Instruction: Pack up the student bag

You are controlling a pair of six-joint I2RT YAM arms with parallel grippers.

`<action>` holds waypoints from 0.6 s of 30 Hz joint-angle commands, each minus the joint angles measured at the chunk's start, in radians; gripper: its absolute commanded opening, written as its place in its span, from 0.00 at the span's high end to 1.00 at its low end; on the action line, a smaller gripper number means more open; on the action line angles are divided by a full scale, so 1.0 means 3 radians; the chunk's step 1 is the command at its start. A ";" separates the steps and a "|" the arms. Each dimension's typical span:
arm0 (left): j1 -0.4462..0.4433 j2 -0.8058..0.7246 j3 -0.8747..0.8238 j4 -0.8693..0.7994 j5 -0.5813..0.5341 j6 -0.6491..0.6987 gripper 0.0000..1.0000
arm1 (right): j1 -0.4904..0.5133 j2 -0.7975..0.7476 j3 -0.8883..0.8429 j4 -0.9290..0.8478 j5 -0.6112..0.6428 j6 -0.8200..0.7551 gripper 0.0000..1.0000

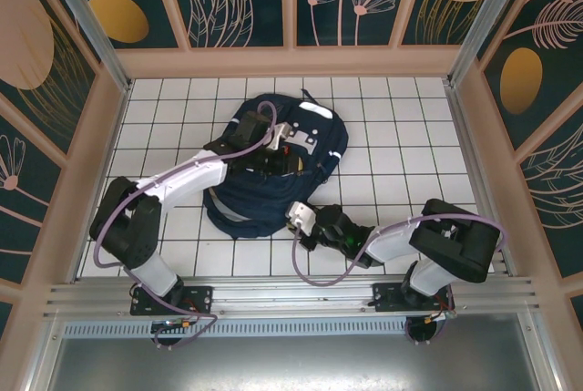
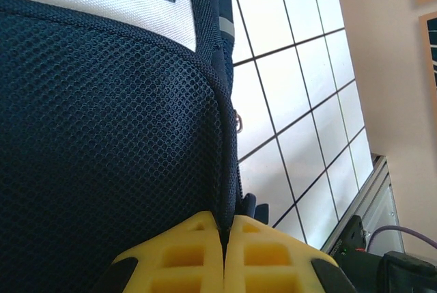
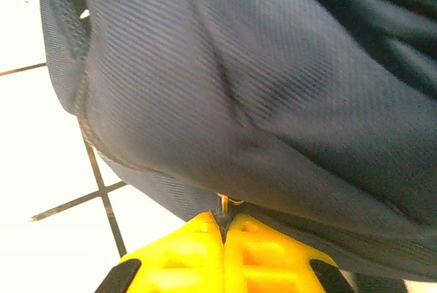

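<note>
The student bag (image 1: 248,207) is laid flat at the middle of the white tiled table (image 1: 392,136), its white-trimmed top turned away from the arm bases. The left gripper (image 2: 224,237) is positioned over the bag's upper middle. Its yellow fingers are pressed together, and the piped seam beside the mesh panel (image 2: 102,143) runs into the line where they meet; whether fabric is pinched cannot be told. The right gripper (image 3: 223,228) is set against the bag's near right edge. Its fingers are pressed together on a small metal pull (image 3: 227,202) projecting from under the navy fabric.
</note>
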 commanded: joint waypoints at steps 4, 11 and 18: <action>-0.0069 0.0320 0.0384 0.0451 -0.0115 -0.0045 1.00 | 0.0142 -0.0207 0.0069 -0.0114 -0.0325 0.0154 1.00; -0.0151 0.0641 0.0747 0.0333 -0.0275 0.0035 1.00 | 0.0141 -0.0327 0.0116 -0.0185 -0.0617 0.0189 1.00; -0.0157 0.0425 0.0733 0.0028 -0.0601 0.0235 0.61 | 0.0024 -0.0330 0.0171 -0.0162 -0.0915 0.0349 1.00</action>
